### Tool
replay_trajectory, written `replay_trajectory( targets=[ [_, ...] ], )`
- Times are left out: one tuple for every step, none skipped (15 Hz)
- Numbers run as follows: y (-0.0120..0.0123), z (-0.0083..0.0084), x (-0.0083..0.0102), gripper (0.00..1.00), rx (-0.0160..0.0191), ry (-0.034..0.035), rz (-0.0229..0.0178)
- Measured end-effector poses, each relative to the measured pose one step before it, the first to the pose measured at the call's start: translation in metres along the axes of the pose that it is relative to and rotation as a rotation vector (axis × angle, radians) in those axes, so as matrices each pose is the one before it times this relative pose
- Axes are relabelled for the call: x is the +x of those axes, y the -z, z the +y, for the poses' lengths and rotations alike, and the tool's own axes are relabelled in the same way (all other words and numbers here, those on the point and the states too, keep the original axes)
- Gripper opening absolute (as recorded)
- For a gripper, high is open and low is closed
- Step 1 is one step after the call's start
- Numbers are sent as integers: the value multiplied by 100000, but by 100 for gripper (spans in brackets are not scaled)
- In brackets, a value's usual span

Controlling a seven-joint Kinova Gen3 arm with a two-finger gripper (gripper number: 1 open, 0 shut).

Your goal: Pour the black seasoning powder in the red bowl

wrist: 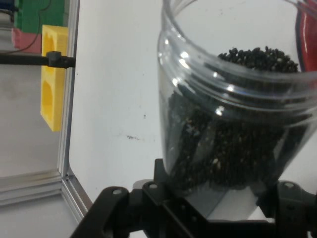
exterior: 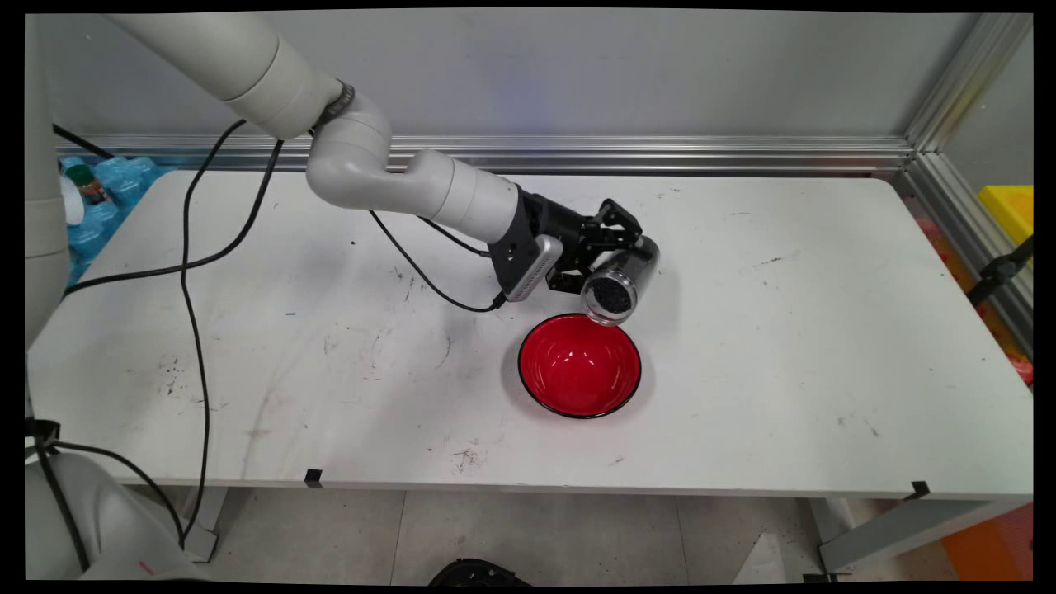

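Bowl: I see the red bowl (exterior: 579,365) nearest the camera, resting on the white table (exterior: 825,371).
Jar: clear jar (exterior: 620,276) of black granules (wrist: 237,144), tipped on its side, mouth just above the bowl's far rim.
Gripper: my gripper (exterior: 606,243) is clamped round the jar's body.
Handling: I judge it rigid, smooth-walled, slippery; loose contents shift, so mid-body is the right hold.

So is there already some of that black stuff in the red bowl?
No, the red bowl shows only its bare glossy inside in the main view, and the black grains are in the clear jar held by the claw.
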Motion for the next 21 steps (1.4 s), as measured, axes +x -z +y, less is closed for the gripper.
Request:
replay_trajectory(
  targets=[
    [80,-40,12,0,147,-715,112],
    [56,-12,4,0,121,-653,87],
    [38,-10,10,0,143,-880,120],
    [52,17,-2,0,101,-871,14],
    [31,12,-19,0,56,-809,-25],
    [24,5,-32,0,63,-1167,-41],
    [28,-7,-56,0,90,-1263,-130],
    [21,-10,-64,0,93,-1049,-166],
    [18,-1,-38,0,66,-646,-107],
    [22,-11,-61,0,91,-1067,-175],
    [14,-20,-38,0,85,-789,-108],
    [51,-9,-41,0,92,-826,-172],
    [57,-10,-34,0,60,-751,-112],
    [56,5,-20,0,-40,-537,-70],
    [88,18,-17,0,-55,-550,-83],
    [97,25,-18,0,-121,-466,-76],
    [94,11,-27,0,-102,-417,-97],
    [64,-2,-18,0,-51,-296,-56],
    [111,-5,-32,0,-98,-498,-78],
    [105,-15,-34,0,-36,-451,-98],
    [107,-19,-33,0,-53,-527,-75]
  ],
)
